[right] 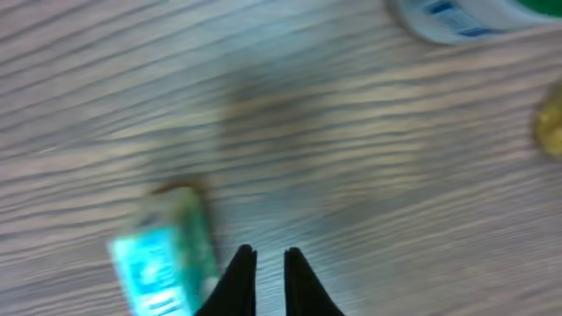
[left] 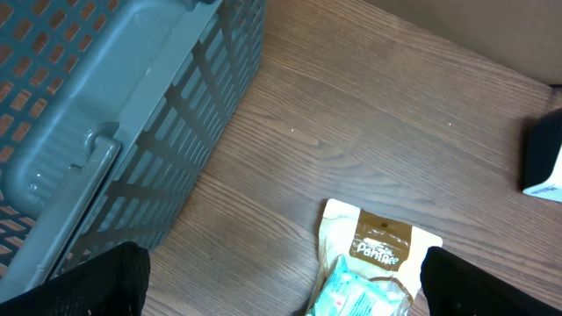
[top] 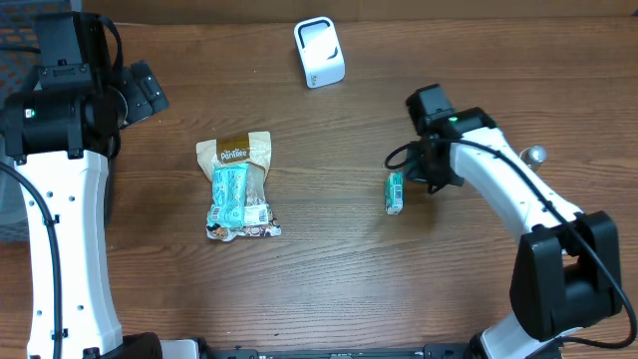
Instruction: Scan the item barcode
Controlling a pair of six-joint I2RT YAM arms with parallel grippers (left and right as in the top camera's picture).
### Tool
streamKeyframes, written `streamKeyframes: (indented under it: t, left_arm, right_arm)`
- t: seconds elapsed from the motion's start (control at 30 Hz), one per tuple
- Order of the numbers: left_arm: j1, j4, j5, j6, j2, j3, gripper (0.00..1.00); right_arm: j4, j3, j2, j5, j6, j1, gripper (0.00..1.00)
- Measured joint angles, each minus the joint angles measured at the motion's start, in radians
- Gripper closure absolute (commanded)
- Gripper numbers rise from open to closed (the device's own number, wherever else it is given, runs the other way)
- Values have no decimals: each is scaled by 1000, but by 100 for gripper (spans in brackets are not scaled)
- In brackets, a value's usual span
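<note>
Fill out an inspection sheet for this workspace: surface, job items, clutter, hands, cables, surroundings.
Surface: wood-grain tabletop, no spills seen.
Job's things: white scanner upright at the far edge; small green packet lying flat; snack pouch lying flat with a teal packet on it.
Clutter: blurred container at the edge of the right wrist view, not identifiable.
Hands: left hand open, above the table near the snack pouch; right hand shut on nothing, beside the small green packet.
Cables: black cable looping by the right hand; another along the left arm.
Surroundings: slatted basket at the table's left.
</note>
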Motion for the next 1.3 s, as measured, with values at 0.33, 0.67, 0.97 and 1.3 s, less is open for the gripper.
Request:
streamKeyframes:
  t: [0.33, 0.67, 0.97, 1.3]
  left_arm:
    - [0, 0, 0, 0, 0, 0, 0]
    - [0, 0, 0, 0, 0, 0, 0]
    - [0, 0, 0, 0, 0, 0, 0]
    - [0, 0, 0, 0, 0, 0, 0]
  right_arm:
    - [6, -58, 0, -123, -2, -13, 96]
    - [49, -58, 0, -322, -2, 27, 96]
    - [261, -59, 0, -278, -20, 13, 96]
    - [79, -61, 0, -254, -24, -71, 95]
